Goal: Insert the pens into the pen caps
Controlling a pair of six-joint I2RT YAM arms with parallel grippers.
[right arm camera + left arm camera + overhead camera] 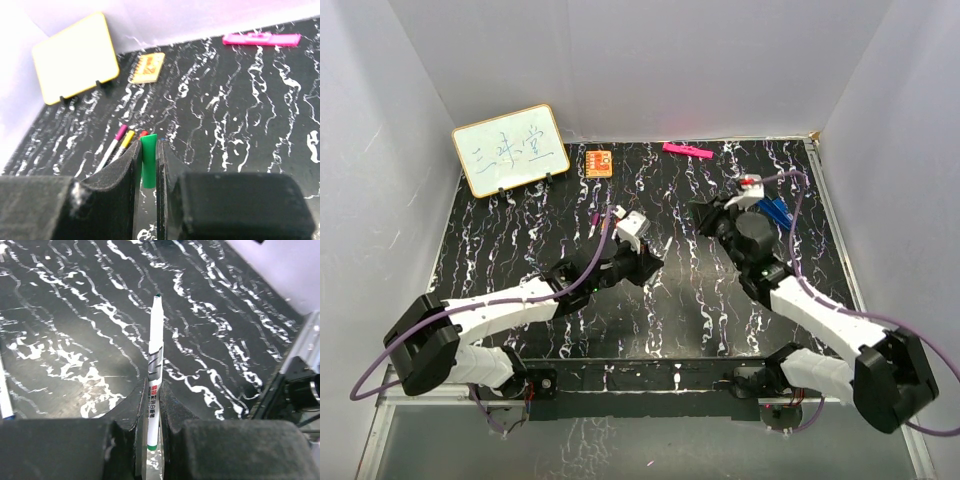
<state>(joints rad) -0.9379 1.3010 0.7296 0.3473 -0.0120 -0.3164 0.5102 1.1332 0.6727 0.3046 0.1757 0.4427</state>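
Observation:
My left gripper (653,262) (154,388) is shut on a white-barrelled pen (156,355). The pen points away from the wrist, its dark green tip (158,296) bare and its green end between the jaws, above the table. My right gripper (701,214) (148,146) is shut on a green pen cap (148,160), held upright. The two grippers face each other near the table's middle, a short gap apart. Behind the cap, pens with magenta (120,132), yellow (128,137) and red (143,133) caps lie side by side. Another white pen (5,395) shows at the left edge.
A small whiteboard (510,148) stands at the back left, an orange notepad (599,162) beside it. A flat pink tool (686,150) lies by the back wall. A blue object (777,212) lies right of the right wrist. White walls enclose the black marbled table (670,310).

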